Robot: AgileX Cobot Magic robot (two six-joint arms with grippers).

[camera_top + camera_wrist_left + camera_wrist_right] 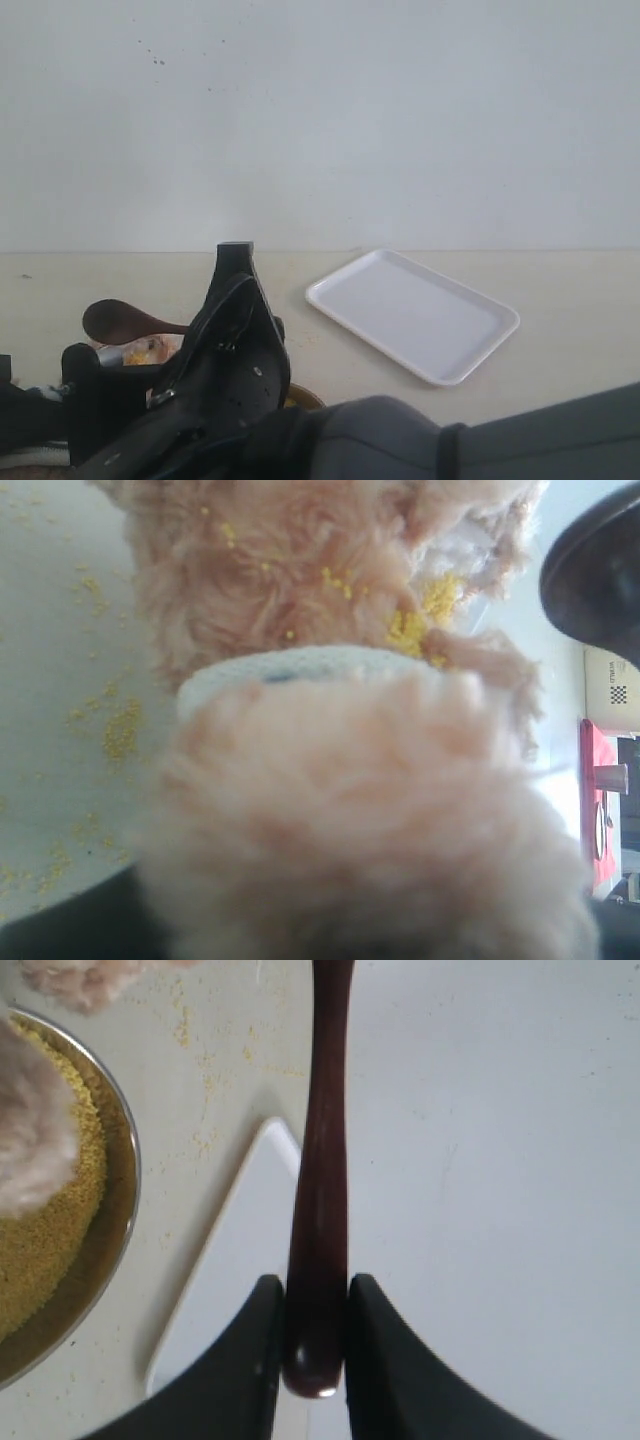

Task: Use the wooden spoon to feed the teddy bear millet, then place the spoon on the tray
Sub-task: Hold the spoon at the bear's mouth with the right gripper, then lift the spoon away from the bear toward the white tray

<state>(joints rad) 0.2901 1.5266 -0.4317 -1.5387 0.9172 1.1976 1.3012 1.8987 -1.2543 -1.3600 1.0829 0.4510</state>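
My right gripper [315, 1285] is shut on the end of the wooden spoon's thin handle [325, 1110]. In the exterior view that gripper [205, 330] reaches across to the left, holding the dark wooden spoon [115, 320] level above the table. The teddy bear [330, 570] fills the left wrist view, with yellow millet [410, 630] stuck on its fur and the white edge of its shirt [300, 665] showing. Fur fills the space at my left jaws and hides the fingers. The white tray [415, 315] lies bare to the right.
A round metal bowl [118, 1170] heaped with millet [50, 1230] sits near the bear, and its rim [300, 398] peeks out behind my right arm. Loose grains [120, 730] are scattered on the table. My right arm's grey sleeve [480, 440] crosses the foreground.
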